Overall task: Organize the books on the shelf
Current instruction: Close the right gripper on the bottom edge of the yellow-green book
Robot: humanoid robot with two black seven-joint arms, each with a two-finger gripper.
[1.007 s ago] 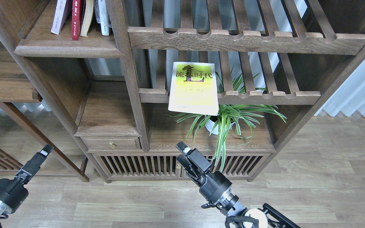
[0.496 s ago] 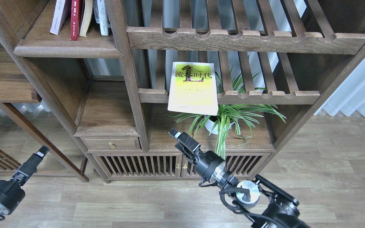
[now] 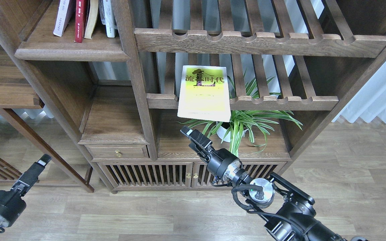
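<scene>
The right gripper (image 3: 187,131) reaches up-left, just below the near edge of the yellow-green paperback book (image 3: 204,93) overhanging the slatted rack (image 3: 280,102); its opening cannot be told. The left gripper (image 3: 42,161) hangs low at far left, likewise unclear.

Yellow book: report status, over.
Right hand below yellow book, empty. Left hand low, idle. Book flat on slatted rack, overhanging. Plant close beside hand.

I'm looking at a tall dark-brown wooden cabinet (image 3: 139,100) on a pale grey-brown plank floor (image 3: 347,174). Slatted racks (image 3: 260,40) with notched front rails fill its right side; a brass-knobbed drawer (image 3: 117,152) and slatted doors (image 3: 146,175) sit low. White pleated curtains (image 3: 380,97) hang at right, daylight behind
</scene>
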